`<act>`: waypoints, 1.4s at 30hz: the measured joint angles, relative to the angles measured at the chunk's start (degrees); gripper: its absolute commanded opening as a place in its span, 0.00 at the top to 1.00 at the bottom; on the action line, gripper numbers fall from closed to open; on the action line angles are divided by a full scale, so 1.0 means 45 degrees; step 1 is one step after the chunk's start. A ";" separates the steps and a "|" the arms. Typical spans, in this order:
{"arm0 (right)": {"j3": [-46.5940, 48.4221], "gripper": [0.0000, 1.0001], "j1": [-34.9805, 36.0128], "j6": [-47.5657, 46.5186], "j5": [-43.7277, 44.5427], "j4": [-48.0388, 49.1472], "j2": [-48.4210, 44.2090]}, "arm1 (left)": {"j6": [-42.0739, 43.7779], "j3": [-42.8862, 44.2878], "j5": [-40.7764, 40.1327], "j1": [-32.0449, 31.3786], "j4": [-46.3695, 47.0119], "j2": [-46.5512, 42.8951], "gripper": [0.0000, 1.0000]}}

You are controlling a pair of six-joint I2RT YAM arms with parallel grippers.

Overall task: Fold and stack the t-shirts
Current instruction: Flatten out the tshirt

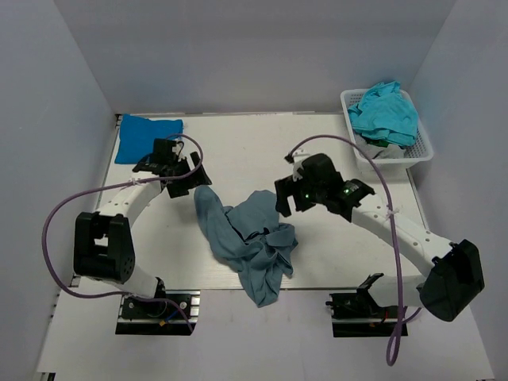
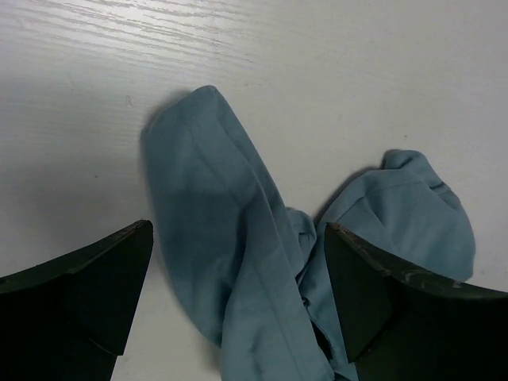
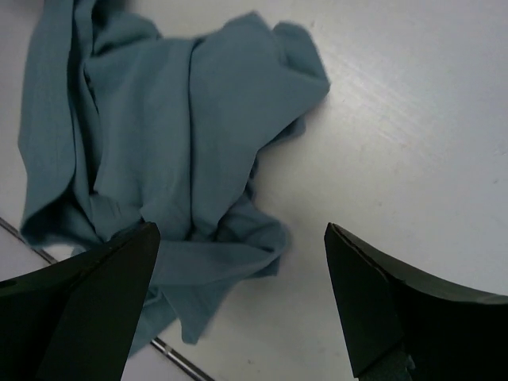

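As viewed from above, white desk (image 1: 262,151) carrying all items. Largest: dusty grey-blue t-shirt (image 1: 250,242), crumpled and unfolded at desk centre, lower end crossing near edge. Next: white mesh basket (image 1: 425,147) at far right corner, holding heap of turquoise t-shirts (image 1: 385,111). Bright blue t-shirt (image 1: 147,136) lying flat at far left corner, well apart from the rest. Left tool (image 1: 184,178) spread wide, gripping nothing, poised over upper left end of grey-blue shirt. Right tool (image 1: 290,200) likewise wide and empty, above that shirt's right side.
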 measured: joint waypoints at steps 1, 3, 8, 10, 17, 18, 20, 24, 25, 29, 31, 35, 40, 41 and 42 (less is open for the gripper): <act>-0.0189 0.10 0.0374 -0.0024 0.0160 -0.0180 -0.0058 | -0.0034 0.0112 -0.0102 -0.0121 -0.0039 0.0257 0.01; -0.0563 0.10 0.1073 0.0015 0.0413 -0.0403 -0.0097 | -0.0063 0.0316 -0.0296 -0.0321 -0.0049 0.0772 0.01; -0.1559 0.10 0.2492 0.0306 0.0845 -0.0345 -0.0078 | -0.0151 0.0442 -0.0743 -0.0850 0.0000 0.1987 0.02; -0.1807 0.10 0.2851 0.0364 0.0850 -0.0170 -0.0005 | -0.0214 0.0442 -0.0971 -0.1044 -0.0015 0.2331 0.04; -0.2050 0.10 0.3546 0.0680 0.1273 0.0903 0.0427 | -0.0432 0.0364 -0.1622 -0.1530 0.0053 0.2905 0.25; -0.2108 0.13 0.3565 0.0695 0.1302 0.1064 0.0427 | -0.0452 0.0364 -0.1695 -0.1583 0.0068 0.2968 0.31; -0.2176 0.13 0.3585 0.0724 0.1413 0.1263 0.0491 | -0.0495 0.0359 -0.1817 -0.1627 0.0044 0.3070 0.50; -0.2176 0.22 0.3604 0.0884 0.1841 0.1302 0.1103 | -0.0563 0.0355 -0.2176 -0.1734 -0.0107 0.3186 0.90; -0.2195 0.26 0.3604 0.0923 0.1889 0.1273 0.1243 | -0.0529 0.0355 -0.2307 -0.1758 -0.0180 0.3177 1.00; -0.2356 0.73 0.3604 0.0869 0.1875 0.1277 0.1277 | -0.0568 0.0355 -0.2696 -0.1783 -0.0432 0.3007 1.00; -0.2380 1.00 0.3604 0.0967 0.1957 0.1219 0.1277 | -0.0578 0.0340 -0.2866 -0.1783 -0.0597 0.2725 1.00; -0.2545 1.00 0.3604 0.1462 0.2778 0.1049 0.1049 | -0.0661 0.0180 -0.3123 -0.1778 -0.0680 0.1588 1.00; -0.2943 1.00 0.3492 0.2302 0.4925 0.0695 -0.0423 | -0.0787 -0.0160 -0.3570 -0.1783 -0.0631 -0.0296 1.00; -0.2914 1.00 0.3419 0.2463 0.5605 0.0597 -0.0763 | -0.0816 -0.0155 -0.3672 -0.1783 -0.0617 -0.0627 1.00; -0.2856 1.00 0.3327 0.2608 0.6173 0.0491 -0.1010 | -0.0845 -0.0136 -0.3730 -0.1783 -0.0588 -0.0923 1.00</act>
